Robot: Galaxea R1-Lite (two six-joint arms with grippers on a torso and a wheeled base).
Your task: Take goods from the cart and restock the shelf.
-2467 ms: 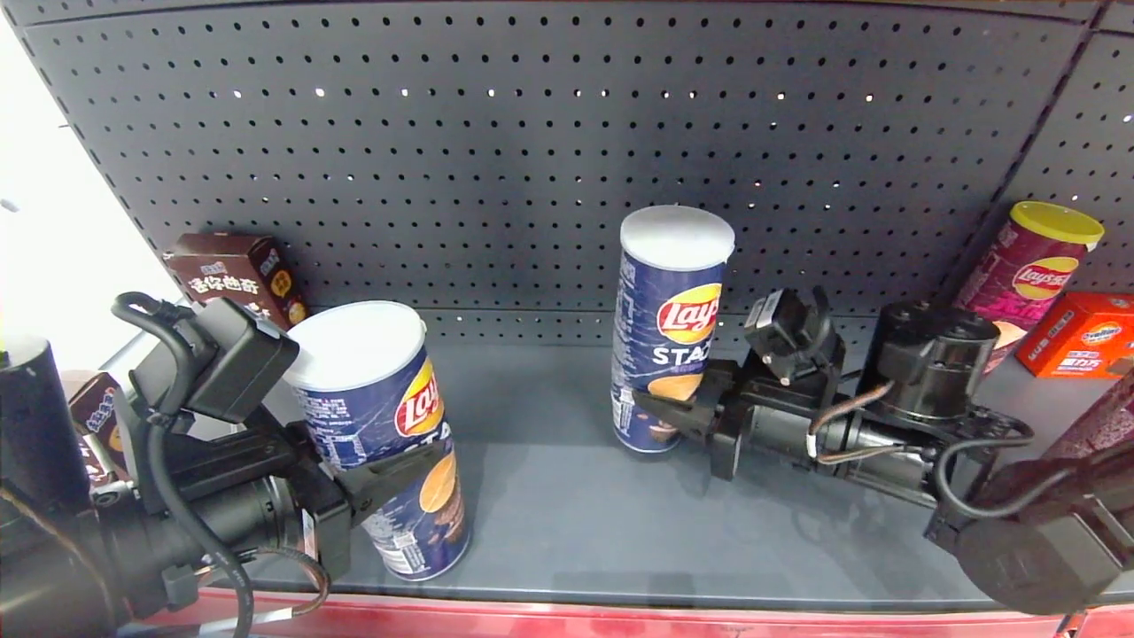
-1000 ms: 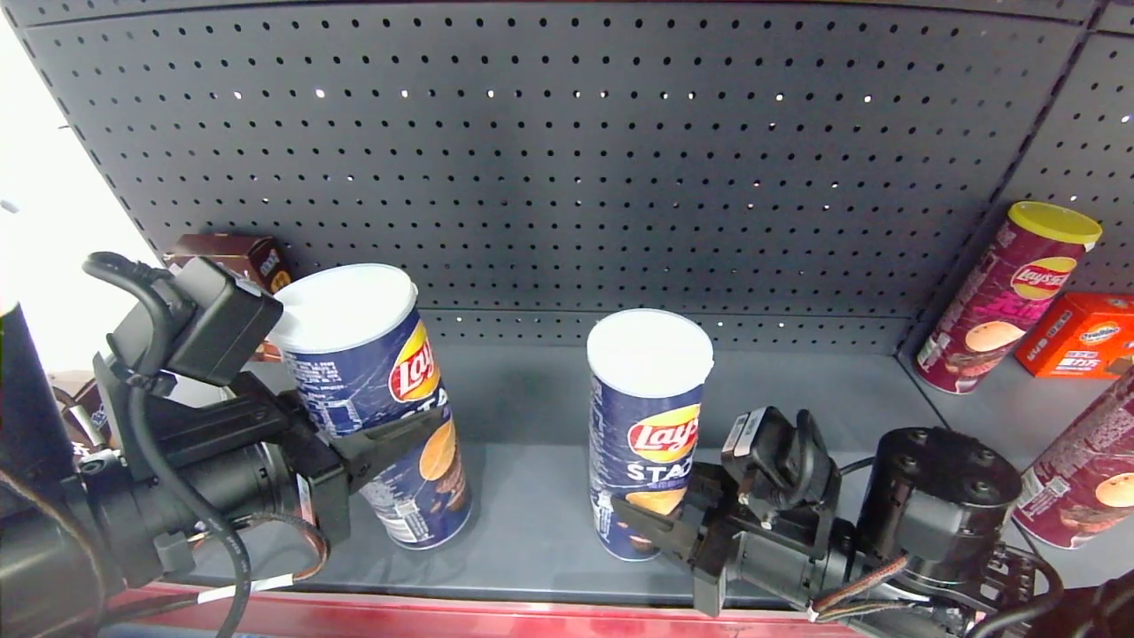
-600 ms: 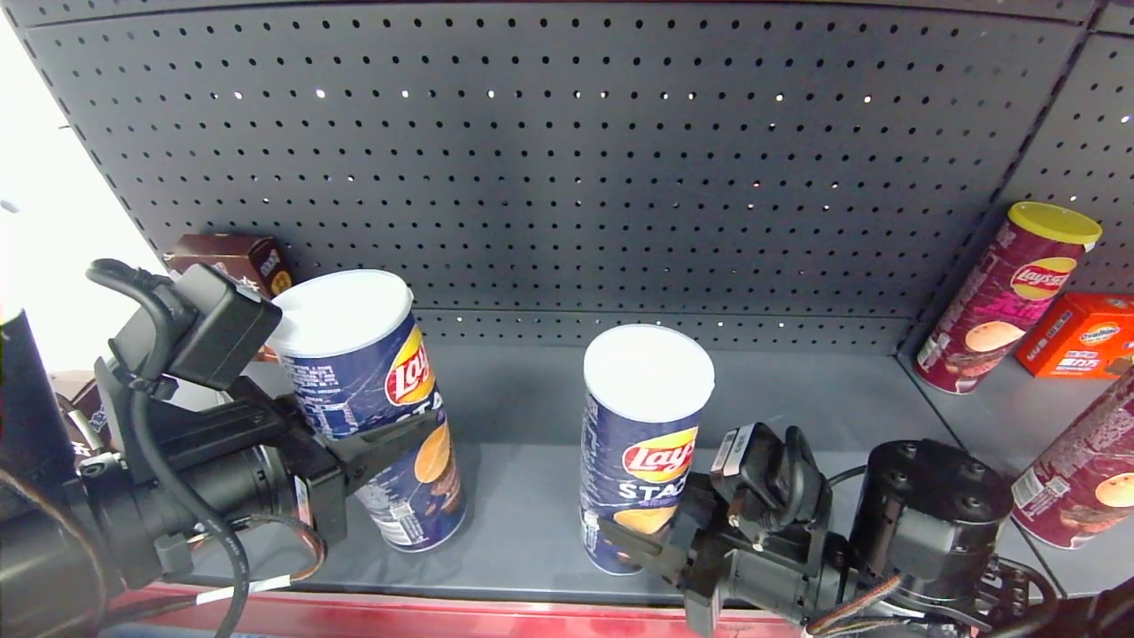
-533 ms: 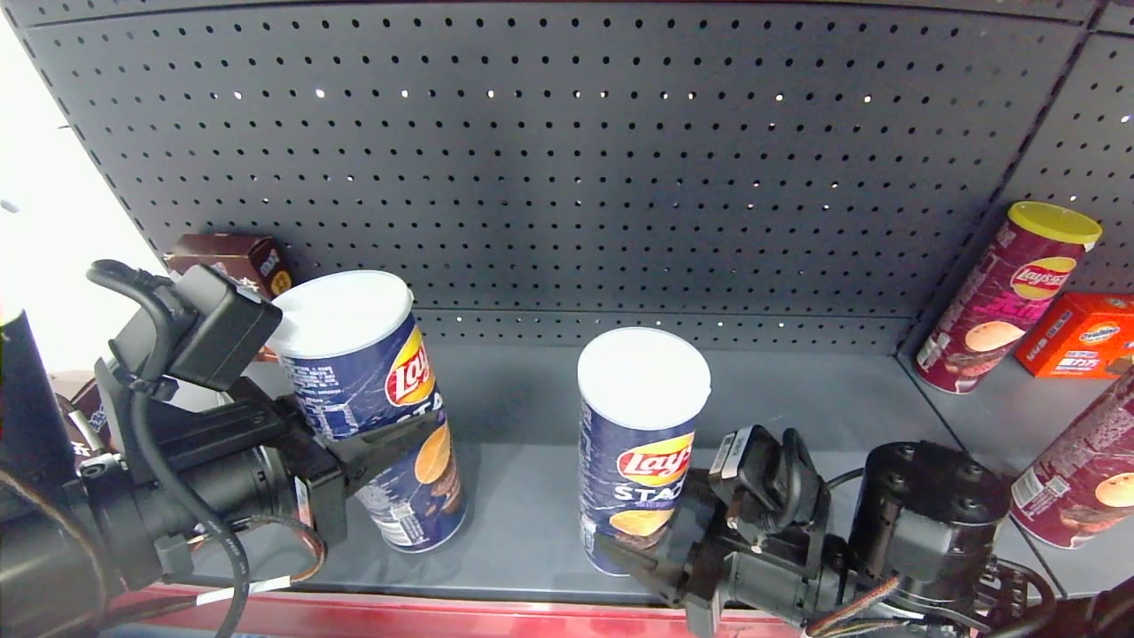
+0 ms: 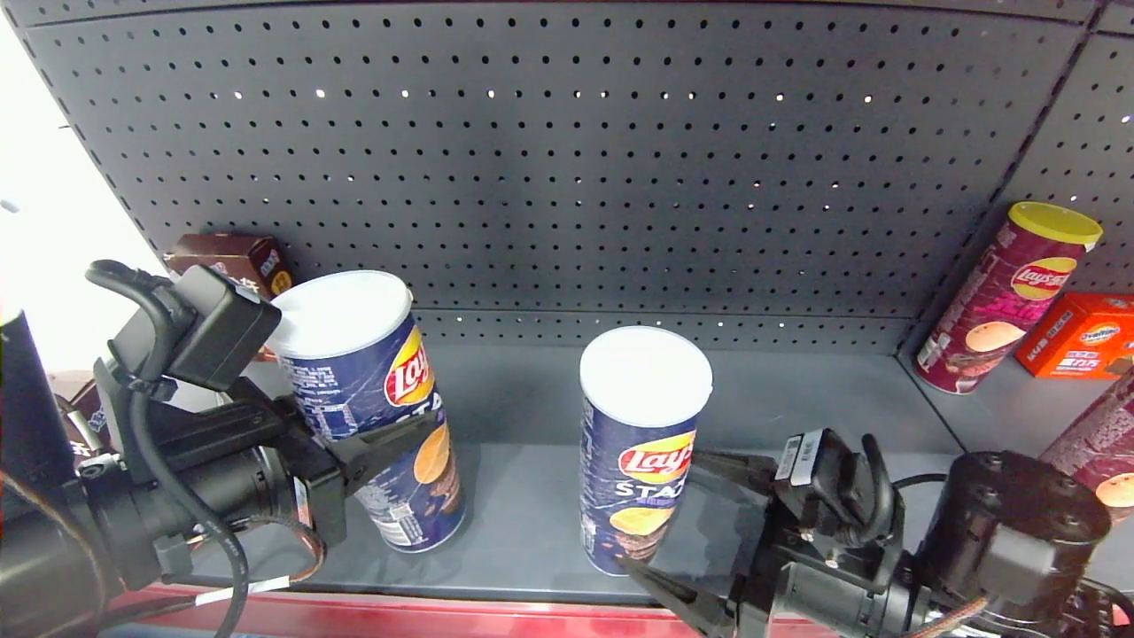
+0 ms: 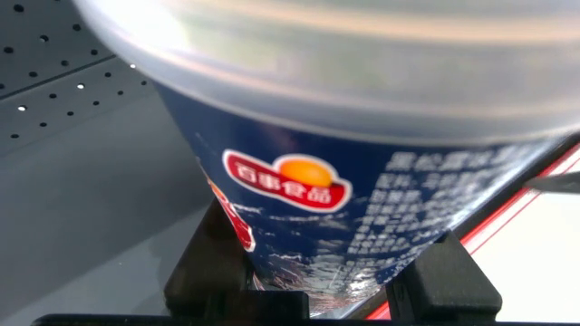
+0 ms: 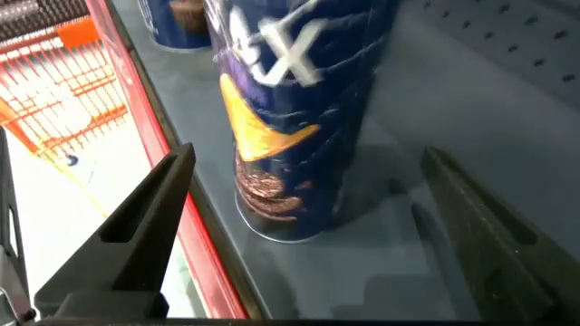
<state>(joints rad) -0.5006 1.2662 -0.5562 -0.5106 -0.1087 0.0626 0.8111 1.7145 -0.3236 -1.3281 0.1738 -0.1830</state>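
Note:
Two blue chip cans with white lids are on the grey shelf (image 5: 532, 399). The left can (image 5: 372, 399) leans a little, and my left gripper (image 5: 390, 452) is shut on its lower half; whether its base rests on the shelf I cannot tell. From the left wrist the same can (image 6: 362, 181) sits squeezed in the left gripper (image 6: 326, 272). The middle can (image 5: 642, 461) stands upright near the shelf's front edge. My right gripper (image 5: 663, 512) is open, its fingers either side of that can's base without touching. The right wrist view shows this can (image 7: 290, 118) ahead of the spread right gripper (image 7: 305, 156).
A brown box (image 5: 235, 257) leans on the pegboard at the back left. At the right stand a magenta can with a yellow lid (image 5: 1010, 297), an orange box (image 5: 1081, 337) and another magenta can (image 5: 1090, 461). The shelf's red front lip (image 5: 443, 611) runs below. The orange cart (image 7: 54, 91) lies beyond it.
My right gripper brought the middle can from the back toward the shelf front, then opened, let it go and drew back to the right. The left can shifted slightly farther in.

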